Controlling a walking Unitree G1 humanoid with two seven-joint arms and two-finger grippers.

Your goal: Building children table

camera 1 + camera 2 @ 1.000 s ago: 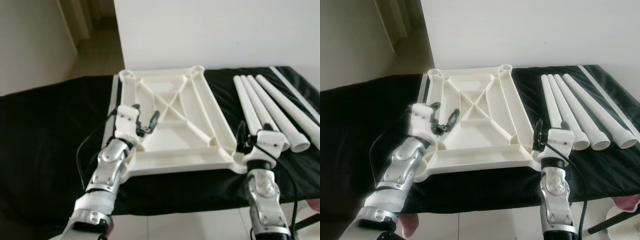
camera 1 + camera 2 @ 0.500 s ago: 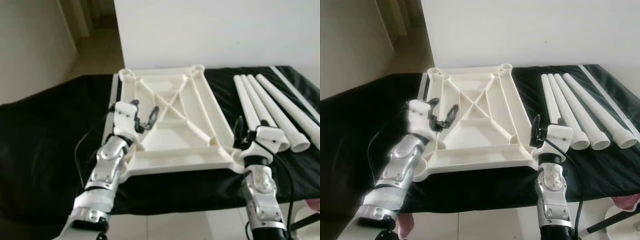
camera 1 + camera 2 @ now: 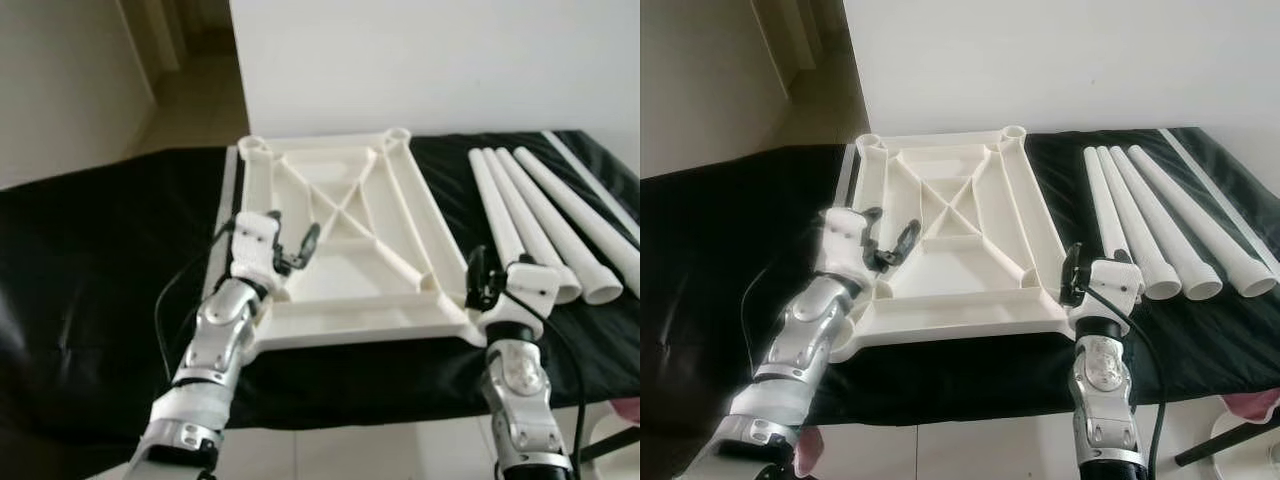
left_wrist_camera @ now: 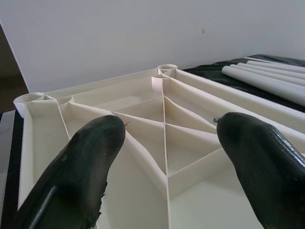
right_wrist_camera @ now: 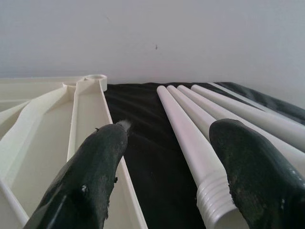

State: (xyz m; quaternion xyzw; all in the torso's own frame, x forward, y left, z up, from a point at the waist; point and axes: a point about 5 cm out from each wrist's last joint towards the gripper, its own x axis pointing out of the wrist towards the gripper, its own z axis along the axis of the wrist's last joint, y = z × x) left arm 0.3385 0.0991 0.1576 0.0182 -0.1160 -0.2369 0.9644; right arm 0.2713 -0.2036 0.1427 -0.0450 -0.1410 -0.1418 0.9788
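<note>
Left claw (image 3: 290, 243): fingers apart, over the tabletop's near-left ribs. Right claw (image 3: 1087, 276): fingers apart, at the near-right corner. Tabletop (image 3: 345, 235): cream plastic, underside up, cross-ribbed, on black-covered desk (image 3: 100, 250). Four white legs (image 3: 530, 220) alongside, right.

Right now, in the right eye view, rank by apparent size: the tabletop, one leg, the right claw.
1. Tabletop, by far the largest.
2. Leg, long but thin.
3. Right claw, smallest, though nearer the camera.
</note>
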